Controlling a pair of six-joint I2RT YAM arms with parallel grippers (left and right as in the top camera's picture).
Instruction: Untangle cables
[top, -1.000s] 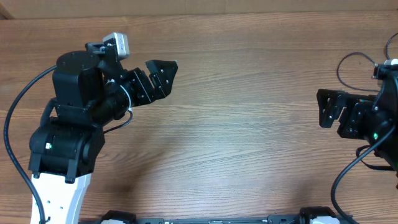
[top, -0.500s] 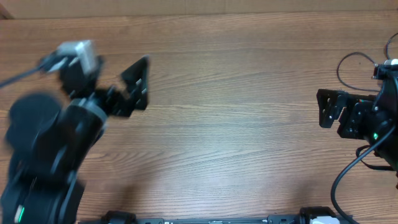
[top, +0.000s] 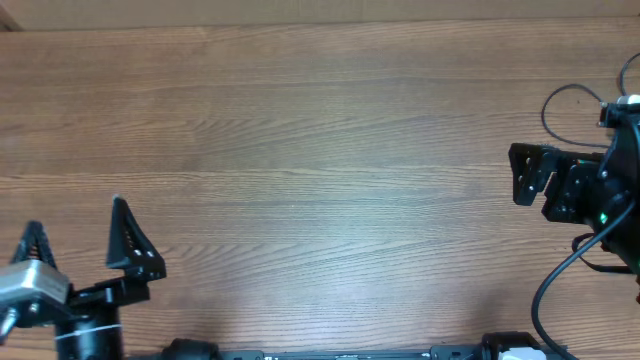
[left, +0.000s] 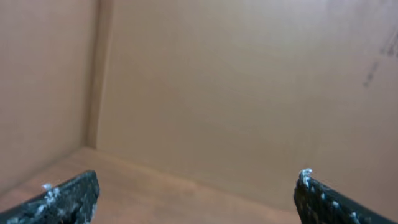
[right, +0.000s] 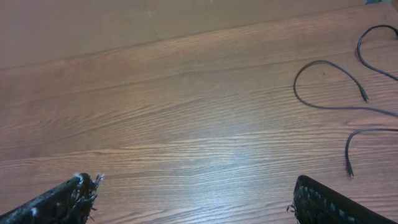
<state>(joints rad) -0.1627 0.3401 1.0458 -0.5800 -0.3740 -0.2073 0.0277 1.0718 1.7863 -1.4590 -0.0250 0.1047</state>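
Thin black cables lie as loose curvy strands on the wooden table, at the right of the right wrist view: a loop (right: 323, 78), a strand (right: 373, 46) behind it, and one with a small plug end (right: 364, 134). My right gripper (right: 199, 202) is open and empty, well above them. From overhead it (top: 518, 175) sits at the table's right side. My left gripper (top: 78, 238) is at the bottom left corner, open and empty. In its wrist view the left gripper (left: 199, 199) faces a cardboard wall.
A cardboard wall (left: 236, 93) stands along the table's far edge. A thin black loop (top: 560, 95) shows beside the right arm; I cannot tell if it is a cable or arm wiring. The wooden tabletop (top: 320, 180) spans the overhead view.
The left arm has swung from the upper left of the table down to the bottom left corner, its jaws staying open. The right arm has not moved.
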